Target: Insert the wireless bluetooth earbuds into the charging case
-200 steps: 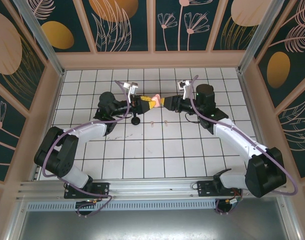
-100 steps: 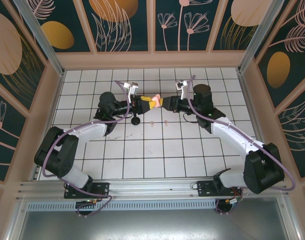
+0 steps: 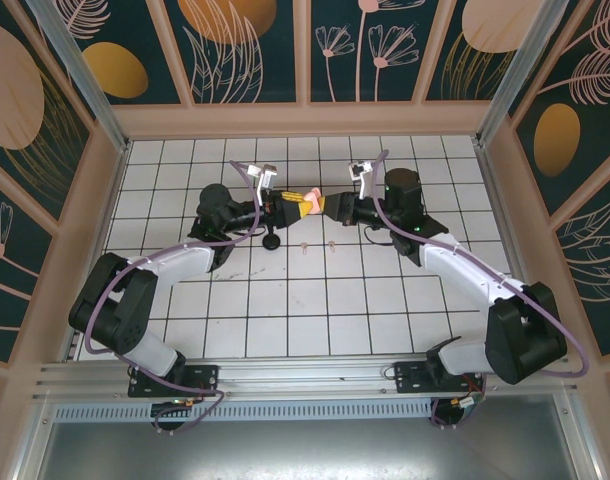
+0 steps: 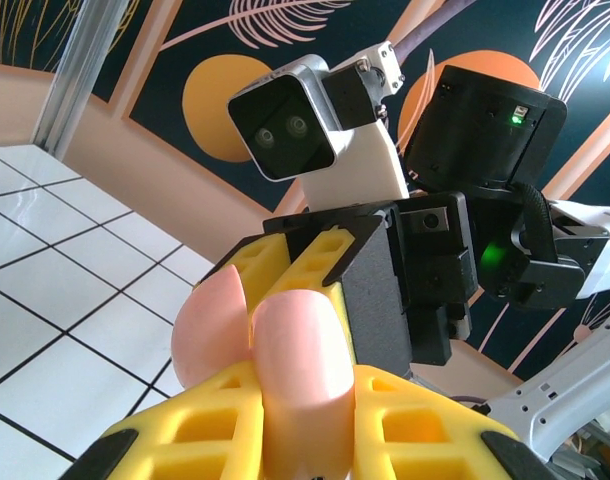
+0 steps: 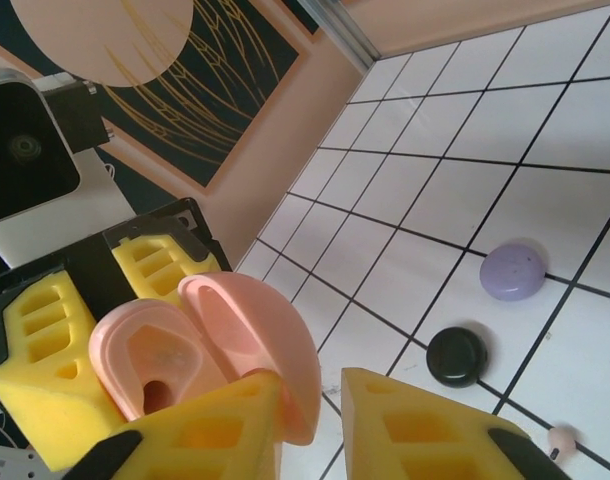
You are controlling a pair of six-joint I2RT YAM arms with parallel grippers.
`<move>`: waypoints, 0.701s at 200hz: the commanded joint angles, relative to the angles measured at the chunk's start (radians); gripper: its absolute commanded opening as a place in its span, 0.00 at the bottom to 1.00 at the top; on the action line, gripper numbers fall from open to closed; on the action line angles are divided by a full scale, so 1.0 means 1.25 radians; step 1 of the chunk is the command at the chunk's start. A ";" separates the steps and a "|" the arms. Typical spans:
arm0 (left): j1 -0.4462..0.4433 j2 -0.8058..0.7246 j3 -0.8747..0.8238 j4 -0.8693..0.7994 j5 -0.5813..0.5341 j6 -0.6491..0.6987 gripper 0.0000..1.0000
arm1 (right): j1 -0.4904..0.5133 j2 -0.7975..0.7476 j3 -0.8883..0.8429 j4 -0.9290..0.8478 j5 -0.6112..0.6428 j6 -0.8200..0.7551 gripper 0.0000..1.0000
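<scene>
Earbuds [image 3: 303, 246], two tiny pink ones, lie on the desk [image 3: 285, 300] in the middle of the frame. Left gripper [image 4: 305, 400] squeezes the open pink case [image 5: 155, 360]; right gripper [image 5: 313, 410] is a bit open around its lid [image 5: 255, 335]

Pink case [image 5: 247, 345], yellow jaws, white gridded table [image 3: 285, 300].

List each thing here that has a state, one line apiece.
pink case: open, lifted off the table
left gripper: shut on pink case
right gripper: open, straddling the lid
purple case: closed, on table
black case: closed, on table
pink earbud: loose on table
</scene>
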State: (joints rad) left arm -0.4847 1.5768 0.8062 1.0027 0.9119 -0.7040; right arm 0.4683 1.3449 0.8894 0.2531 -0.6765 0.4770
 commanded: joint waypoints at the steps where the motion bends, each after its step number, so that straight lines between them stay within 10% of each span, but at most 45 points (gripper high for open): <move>1: -0.011 0.007 0.017 0.057 0.006 -0.011 0.00 | 0.008 0.009 0.020 0.028 -0.021 -0.002 0.17; 65: -0.013 0.011 0.017 0.046 -0.008 -0.010 0.00 | 0.007 0.000 0.032 0.003 0.001 -0.014 0.00; 94: -0.014 -0.005 0.022 -0.045 -0.058 0.051 0.43 | 0.006 -0.003 0.053 -0.062 0.053 -0.052 0.00; 140: 0.015 -0.072 0.080 -0.323 -0.081 0.249 0.62 | 0.006 -0.007 0.109 -0.242 0.155 -0.180 0.00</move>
State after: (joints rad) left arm -0.4923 1.5539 0.8360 0.8036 0.8261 -0.5678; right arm 0.4732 1.3449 0.9676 0.0872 -0.5701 0.3706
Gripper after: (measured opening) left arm 0.590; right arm 0.051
